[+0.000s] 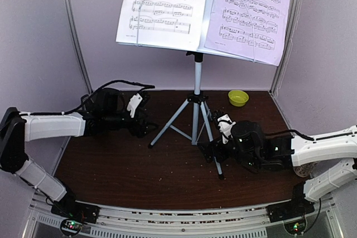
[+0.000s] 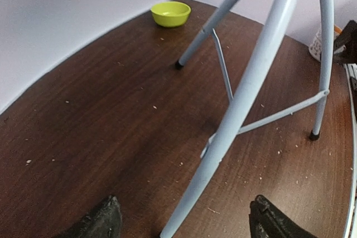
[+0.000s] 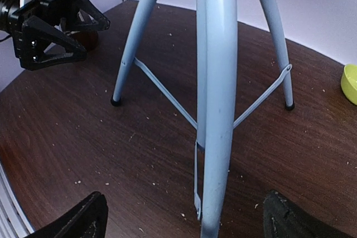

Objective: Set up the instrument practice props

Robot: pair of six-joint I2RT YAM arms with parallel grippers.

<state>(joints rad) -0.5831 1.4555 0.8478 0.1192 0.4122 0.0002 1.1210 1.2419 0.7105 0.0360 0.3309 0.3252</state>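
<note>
The music stand's silver tripod [image 1: 196, 104] stands at mid table. Its white desk holds a white music sheet [image 1: 162, 6] on the left and a lavender music sheet [image 1: 248, 12] on the right. My left gripper [image 1: 145, 122] is open low over the table, with the tripod's near-left leg [image 2: 240, 110] just ahead of its fingers [image 2: 106, 218], not touching. My right gripper [image 1: 207, 151] is open, with the near-right leg [image 3: 217, 110] between its fingers [image 3: 78, 218]. A dark-red shape behind the left gripper [image 3: 92, 37] may be the metronome; it is mostly hidden.
A small green bowl [image 1: 238, 97] sits at the back right and also shows in the left wrist view [image 2: 170, 13]. A patterned cup [image 2: 319, 43] stands by the right arm. Light walls close off the back and sides. Crumbs dot the dark wooden table [image 1: 139, 165].
</note>
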